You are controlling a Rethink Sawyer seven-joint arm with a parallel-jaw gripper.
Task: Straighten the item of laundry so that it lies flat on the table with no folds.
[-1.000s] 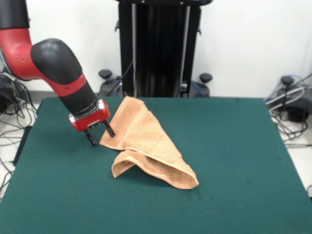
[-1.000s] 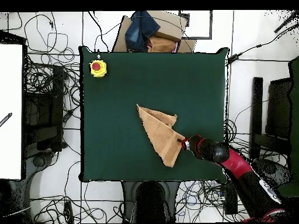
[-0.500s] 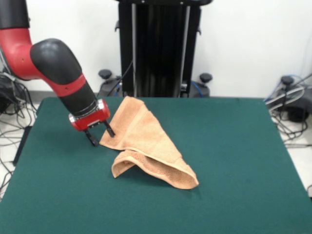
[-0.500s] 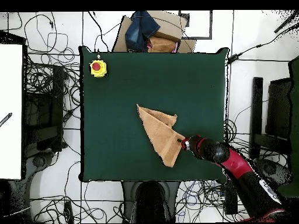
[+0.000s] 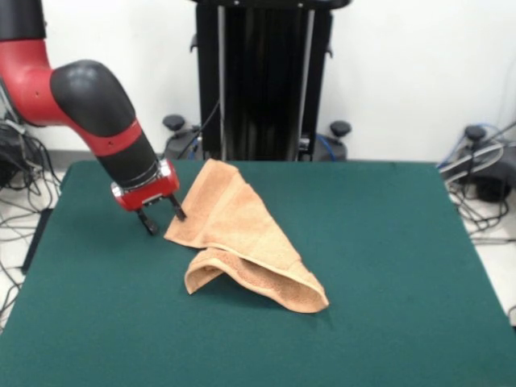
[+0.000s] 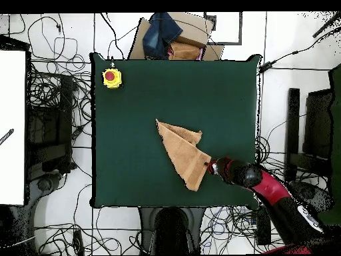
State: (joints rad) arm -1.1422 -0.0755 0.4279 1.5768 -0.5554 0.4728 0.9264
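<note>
A peach-orange towel (image 5: 239, 234) lies folded into a rough triangle on the green table (image 5: 387, 266), with a doubled-over flap bulging at its near edge. In the overhead view the towel (image 6: 183, 153) sits a little toward the robot's side of the middle. My gripper (image 5: 162, 220) hangs just off the towel's left corner in the front view, slightly above the felt. Its two dark fingers (image 5: 176, 210) stand apart with nothing between them. In the overhead view the gripper (image 6: 212, 165) is at the towel's edge nearest the arm.
A yellow box with a red button (image 6: 111, 77) sits at a far corner of the table in the overhead view. Cardboard and dark cloth (image 6: 170, 37) lie beyond the table's far edge. Cables cover the floor around the table. The black pedestal (image 5: 262, 81) stands behind.
My gripper has barely moved and is still by the towel's corner. The towel has not moved.
</note>
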